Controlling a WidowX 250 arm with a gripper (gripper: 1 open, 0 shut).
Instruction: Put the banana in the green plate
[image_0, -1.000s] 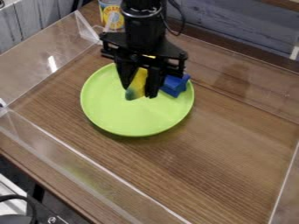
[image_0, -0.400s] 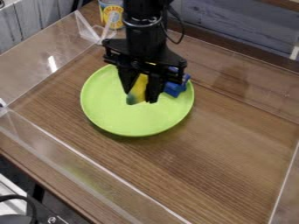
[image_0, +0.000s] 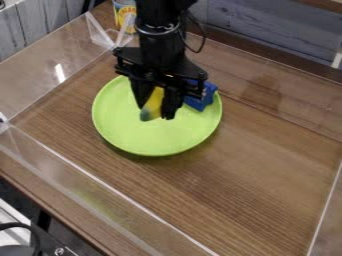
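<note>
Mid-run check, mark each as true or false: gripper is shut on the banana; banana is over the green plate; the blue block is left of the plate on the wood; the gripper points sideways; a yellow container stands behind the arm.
1. The gripper is shut on the banana. True.
2. The banana is over the green plate. True.
3. The blue block lies on the wood left of the plate. False: it sits at the plate's right edge.
4. The gripper points sideways. False: it points straight down.
5. A yellow container stands behind the arm. True.
</note>
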